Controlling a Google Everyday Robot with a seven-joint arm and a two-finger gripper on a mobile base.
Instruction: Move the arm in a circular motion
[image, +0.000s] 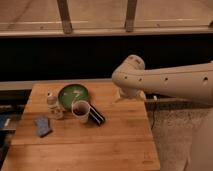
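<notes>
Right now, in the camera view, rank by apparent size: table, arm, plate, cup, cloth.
1. table
2. arm, nearer the camera, so unsure
3. plate
4. cup and cloth look alike
The gripper hangs below the arm, over the table's far right edge.

No legible text or labels anywhere
</notes>
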